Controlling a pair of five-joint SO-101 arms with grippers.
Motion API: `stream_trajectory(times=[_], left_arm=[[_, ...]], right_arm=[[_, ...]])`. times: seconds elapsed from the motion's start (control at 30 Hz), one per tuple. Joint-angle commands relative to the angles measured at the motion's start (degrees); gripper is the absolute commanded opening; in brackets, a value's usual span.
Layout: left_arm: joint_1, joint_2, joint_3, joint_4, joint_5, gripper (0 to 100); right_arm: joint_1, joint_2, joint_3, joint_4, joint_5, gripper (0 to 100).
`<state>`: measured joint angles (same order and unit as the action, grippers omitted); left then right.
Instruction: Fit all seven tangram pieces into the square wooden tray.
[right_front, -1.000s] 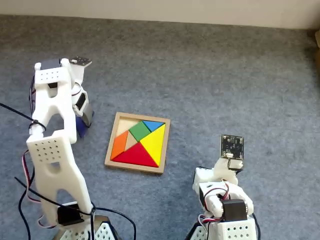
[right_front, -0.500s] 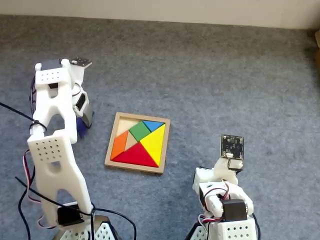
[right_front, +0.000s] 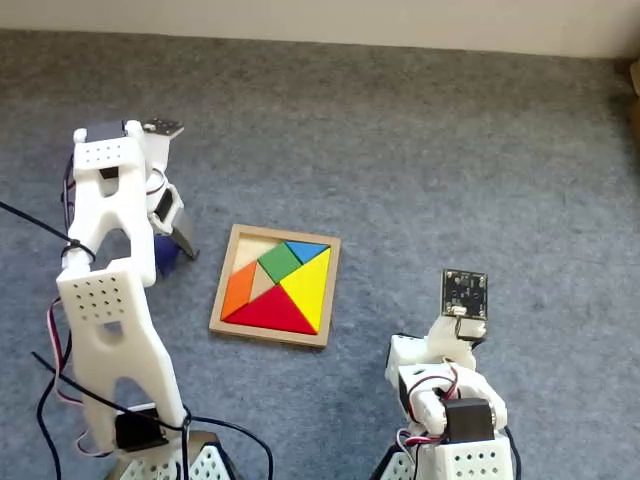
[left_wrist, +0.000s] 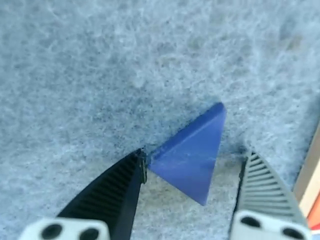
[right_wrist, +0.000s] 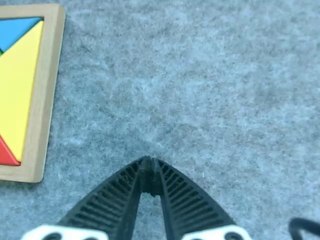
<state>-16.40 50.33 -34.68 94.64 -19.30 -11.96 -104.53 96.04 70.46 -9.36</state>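
Left hand (left_wrist: 195, 156) wider now around blue triangle (left_wrist: 191, 148) (tray (right_front: 268, 336) partly filled)

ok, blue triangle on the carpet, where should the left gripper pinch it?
Probably from straight above, pinching its side edges. The blue triangle lies flat on the carpet, so only the thin sides offer purchase, and the left gripper is open with a finger either side of it.

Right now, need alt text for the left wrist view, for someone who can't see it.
A blue triangle lies on grey carpet inside the open left gripper, one fingertip right at its corner. The wooden tray shows its rim just beyond the other finger.
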Motion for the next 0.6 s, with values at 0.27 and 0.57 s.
stream_trajectory(times=[0.27,0.57], left_arm=[[2.68,0.04,-0.57,0.09,0.18,12],[6.90,-6.55,0.22,4.66,0.44,8]], right_arm=[[0.13,-0.84,7.34,0.31,0.53,0.4],[0.13,-0.84,7.34,0.31,0.53,0.4]])
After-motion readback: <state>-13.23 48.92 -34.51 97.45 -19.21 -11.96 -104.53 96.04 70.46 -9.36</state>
